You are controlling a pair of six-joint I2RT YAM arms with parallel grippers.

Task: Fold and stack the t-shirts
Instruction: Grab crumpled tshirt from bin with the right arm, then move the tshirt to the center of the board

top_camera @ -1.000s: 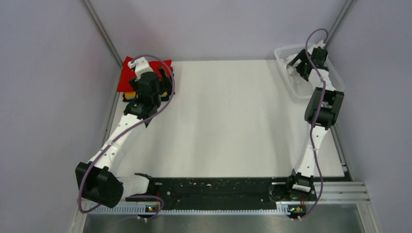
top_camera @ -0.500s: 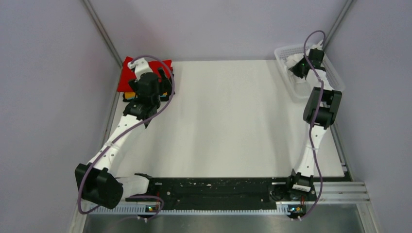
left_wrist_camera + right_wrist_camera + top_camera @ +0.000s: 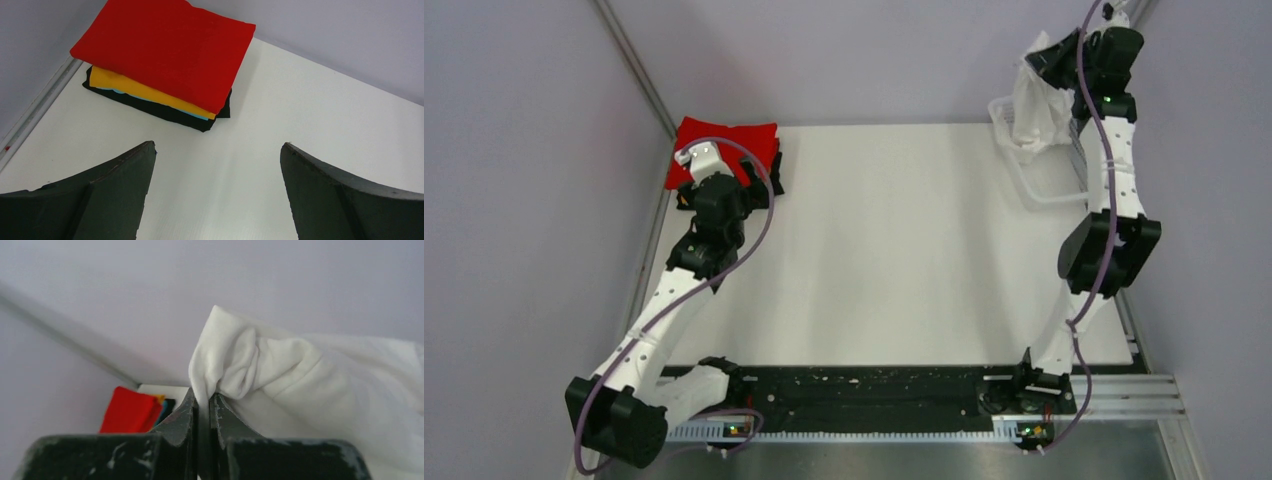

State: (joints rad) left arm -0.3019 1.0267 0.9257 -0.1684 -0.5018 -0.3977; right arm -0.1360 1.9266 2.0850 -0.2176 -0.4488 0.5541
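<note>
A folded stack lies at the table's far left corner, with a red t-shirt (image 3: 724, 140) (image 3: 165, 47) on top, an orange-yellow one (image 3: 130, 87) under it and a black one (image 3: 170, 110) at the bottom. My left gripper (image 3: 217, 147) hovers just in front of this stack, open, with nothing between its fingers. At the far right my right gripper (image 3: 204, 400) (image 3: 1052, 60) is raised high and shut on a bunched fold of the thin white t-shirt (image 3: 300, 375) (image 3: 1036, 105). The shirt hangs from it down toward the basket.
The white mesh basket (image 3: 1049, 197) stands at the table's far right edge, below the hanging shirt. Grey walls and metal frame rails close in the table on the left, right and back. The red stack (image 3: 127, 412) shows far off in the right wrist view.
My right gripper shut on the white t-shirt inside the basket and lifted it well above the rim. The left arm drew back a little from the stack, still open.
</note>
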